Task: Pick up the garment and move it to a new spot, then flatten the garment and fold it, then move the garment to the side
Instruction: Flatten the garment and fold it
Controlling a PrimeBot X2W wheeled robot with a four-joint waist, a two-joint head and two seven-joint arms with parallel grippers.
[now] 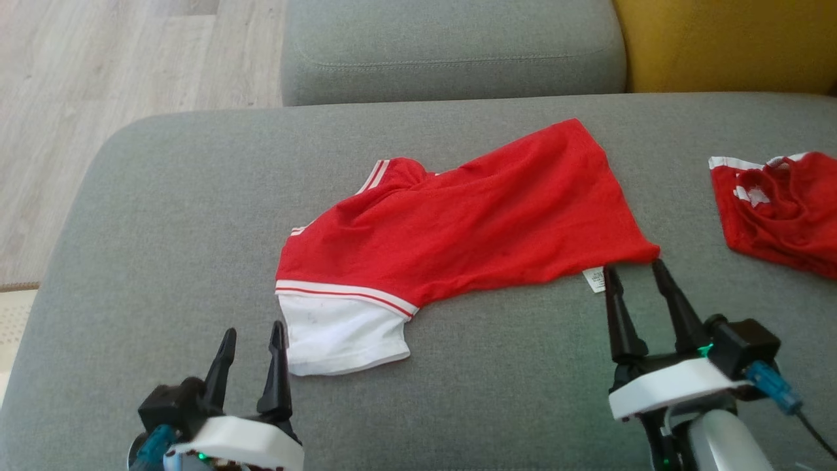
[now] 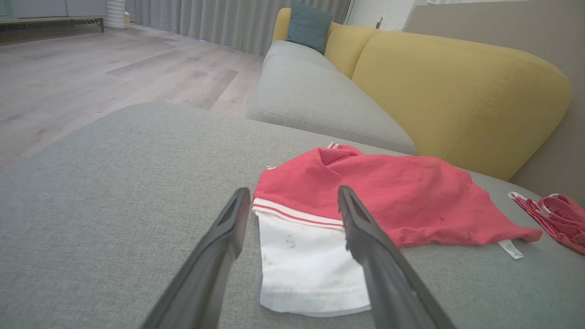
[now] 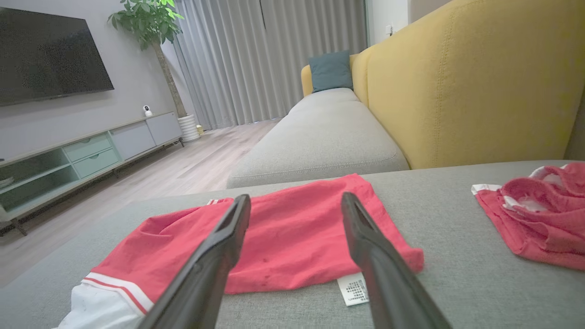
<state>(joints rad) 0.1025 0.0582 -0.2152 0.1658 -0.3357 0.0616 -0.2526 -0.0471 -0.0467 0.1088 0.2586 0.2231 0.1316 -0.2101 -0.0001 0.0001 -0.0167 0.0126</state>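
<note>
A crumpled red-and-white cloth (image 1: 781, 209) lies at the right edge of the grey sofa seat (image 1: 163, 216). Behind: yellow backrest (image 3: 480, 82) with a teal cushion (image 3: 330, 71). Across the wood floor (image 1: 98, 65): wall television (image 3: 45, 50), low cabinet (image 3: 91, 146), potted plant (image 3: 151, 18), grey curtains (image 3: 256, 59).

- This was a home living room.
- A sofa (image 3: 320, 137) with grey seats and a yellow backrest (image 3: 480, 82) carried a teal cushion (image 3: 330, 71).
- A television (image 3: 45, 55) hung on the wall above a low cabinet (image 3: 91, 151).
- A potted plant (image 3: 151, 18) stood by long curtains (image 3: 265, 59), on a wood floor (image 1: 98, 98).
</note>
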